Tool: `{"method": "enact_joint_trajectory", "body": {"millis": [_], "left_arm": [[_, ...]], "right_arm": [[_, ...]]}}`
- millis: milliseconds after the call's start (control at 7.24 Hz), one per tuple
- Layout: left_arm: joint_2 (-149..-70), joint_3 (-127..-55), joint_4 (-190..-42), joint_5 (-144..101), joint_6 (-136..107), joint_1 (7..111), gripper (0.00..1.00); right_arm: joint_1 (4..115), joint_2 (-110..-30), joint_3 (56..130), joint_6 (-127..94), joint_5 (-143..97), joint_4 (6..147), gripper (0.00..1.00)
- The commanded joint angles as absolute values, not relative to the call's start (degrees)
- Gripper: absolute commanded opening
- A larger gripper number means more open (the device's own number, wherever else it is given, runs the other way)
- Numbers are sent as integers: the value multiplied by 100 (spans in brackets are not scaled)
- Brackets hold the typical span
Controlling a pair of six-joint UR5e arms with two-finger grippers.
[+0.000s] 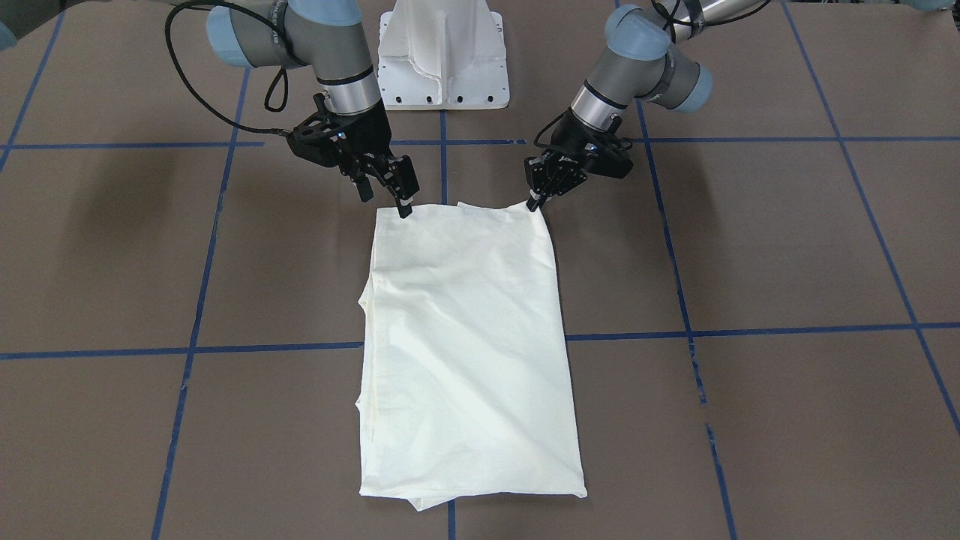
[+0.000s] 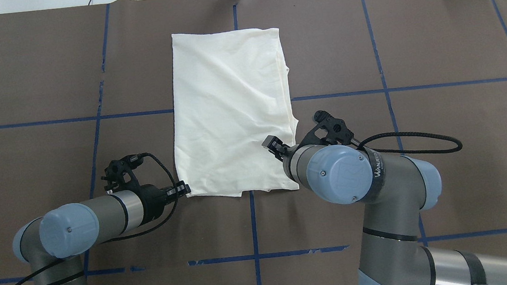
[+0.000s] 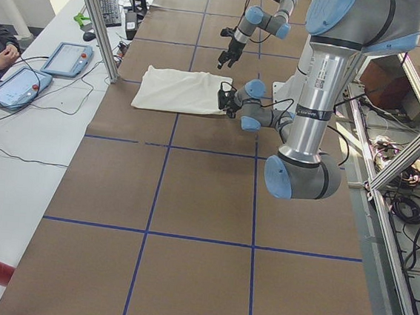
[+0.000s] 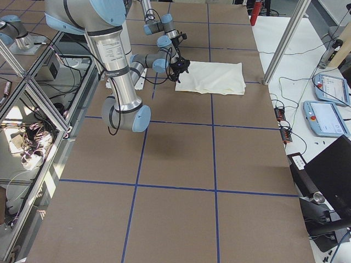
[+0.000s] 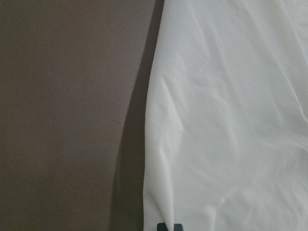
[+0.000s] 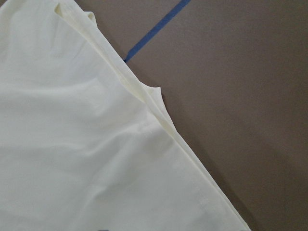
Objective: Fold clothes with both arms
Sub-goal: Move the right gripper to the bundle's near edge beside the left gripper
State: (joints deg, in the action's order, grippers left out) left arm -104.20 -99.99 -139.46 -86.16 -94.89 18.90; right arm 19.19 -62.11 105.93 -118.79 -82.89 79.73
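Observation:
The cream shirt [image 1: 465, 337] lies folded into a long rectangle in the middle of the table, plain side up; the print is hidden. It also shows in the overhead view [image 2: 231, 107]. My left gripper [image 1: 535, 201] is low at the shirt's near corner on my left, shut on the shirt's edge. Its fingertips [image 5: 169, 226] meet on the cloth in the left wrist view. My right gripper [image 1: 385, 204] is open at the other near corner, with one finger over the cloth and the other off it. The right wrist view shows only the shirt [image 6: 72, 144] and table.
The white base plate [image 1: 442, 60] stands between the arm bases, just behind the shirt's near edge. Blue tape lines [image 2: 255, 256] cross the brown table. Tablets [image 3: 67, 58] and a metal post [image 3: 103, 28] stand on the operators' side. A black cable [image 2: 412, 146] loops off my right wrist.

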Motion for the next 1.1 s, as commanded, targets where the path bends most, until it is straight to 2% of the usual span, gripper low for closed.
{"method": "enact_joint_trajectory", "body": {"millis": [0,138,552,966], "left_arm": [[-10433,-10002,-13948,-8613,-9492,1890,0],[-10433,-10002,-13948,-8622,-9492,1890,0],[-10424,-10002,-13948,-8622,-9492,1890,0],[-10424,-10002,-13948,-8622,-9492,1890,0]], "right_arm": [[1688,-6109,10250,-12364,-8113,7981,86],[1679,-5943,10091,-12619,-8078,7963,80],[1670,-5643,9643,-12639,-7999,7954,80],[1661,-5599,9615,-12647,-7963,7954,81]]}}
